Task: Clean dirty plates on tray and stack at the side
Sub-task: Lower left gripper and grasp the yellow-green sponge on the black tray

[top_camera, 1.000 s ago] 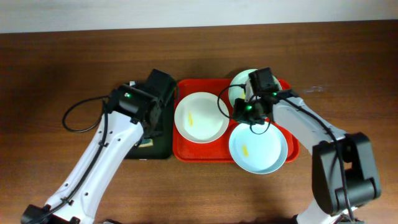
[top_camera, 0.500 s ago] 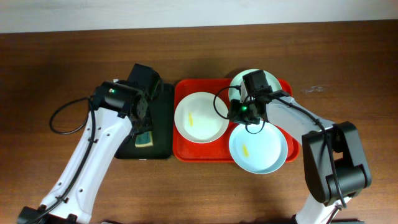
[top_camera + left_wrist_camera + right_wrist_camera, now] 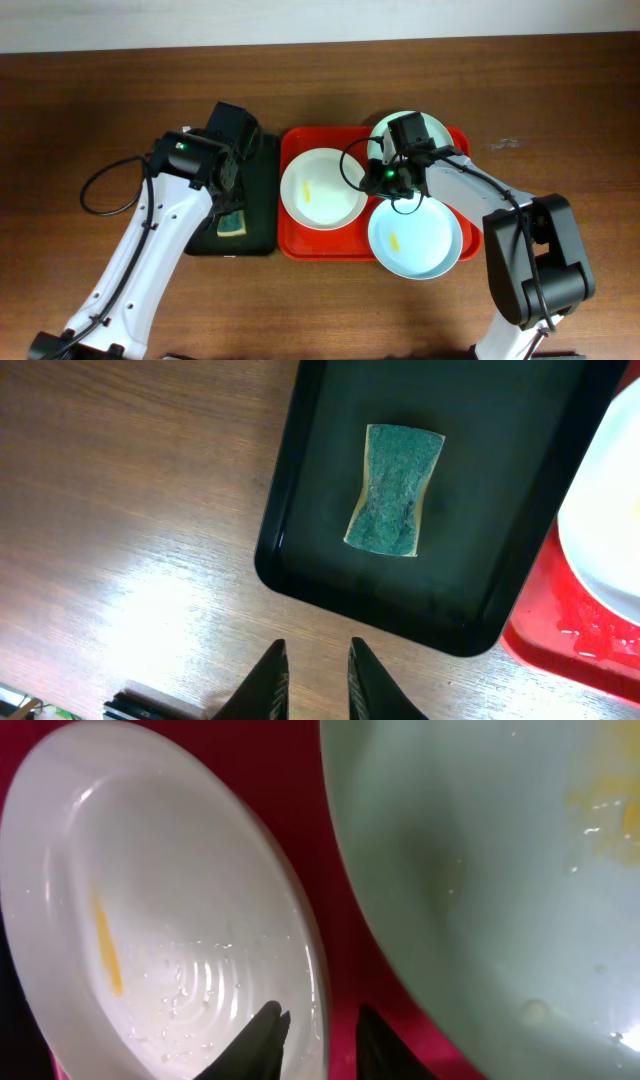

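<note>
- Right gripper: the jaws stand a narrow way apart over the middle of the red tray. They straddle the right-hand rim of the white plate. Whether the pads touch the rim cannot be told.
- The white plate fills the tray's left half and carries one yellow streak. Its body lies left of the right gripper's fingertips in the wrist view.
- The front mint plate sits in the tray's right front corner, just beside the white plate. The rear mint plate sits in the right rear corner, mostly hidden by the wrist.
- Left gripper: narrow gap, nothing between the jaws. It hangs off the tray's left side, above the front end of the black tray.
- The sponge lies ahead of the left fingertips, its long axis along the black tray's length.
- Judgement: the right arm is nearer every plate; the coming grasp depends on the rim staying centred between its jaws.
</note>
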Tool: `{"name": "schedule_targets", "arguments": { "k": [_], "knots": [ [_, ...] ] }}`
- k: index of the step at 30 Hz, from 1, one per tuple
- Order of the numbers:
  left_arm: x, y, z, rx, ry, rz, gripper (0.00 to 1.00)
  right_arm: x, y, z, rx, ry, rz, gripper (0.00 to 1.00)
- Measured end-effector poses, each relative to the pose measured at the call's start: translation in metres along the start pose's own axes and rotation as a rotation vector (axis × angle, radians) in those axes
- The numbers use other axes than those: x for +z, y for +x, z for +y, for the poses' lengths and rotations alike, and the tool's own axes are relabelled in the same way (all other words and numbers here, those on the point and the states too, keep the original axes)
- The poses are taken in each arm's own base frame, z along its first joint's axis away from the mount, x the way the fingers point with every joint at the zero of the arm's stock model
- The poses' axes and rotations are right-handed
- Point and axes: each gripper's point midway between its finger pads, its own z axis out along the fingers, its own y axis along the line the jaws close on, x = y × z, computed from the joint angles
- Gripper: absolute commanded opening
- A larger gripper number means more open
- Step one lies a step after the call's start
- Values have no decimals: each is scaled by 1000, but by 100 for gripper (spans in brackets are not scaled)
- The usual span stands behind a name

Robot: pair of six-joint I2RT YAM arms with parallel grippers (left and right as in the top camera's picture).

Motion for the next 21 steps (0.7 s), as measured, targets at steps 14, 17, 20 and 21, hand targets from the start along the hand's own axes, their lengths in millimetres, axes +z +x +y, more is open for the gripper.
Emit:
{"name": "schedule_targets", "arguments": {
  "k": [14,17,20,21],
  "knots": [
    [0,0,0,0,-1,0,22,1,-1,-5,6,33,-9,6],
    [0,0,0,0,-1,0,23,1,-1,-4,2,34,-9,17],
    [0,0,0,0,-1,0,23,1,-1,-6,5,42,-10,13],
    [0,0,0,0,-1,0,24,1,0,-6,5,43,-9,8]
  ]
}}
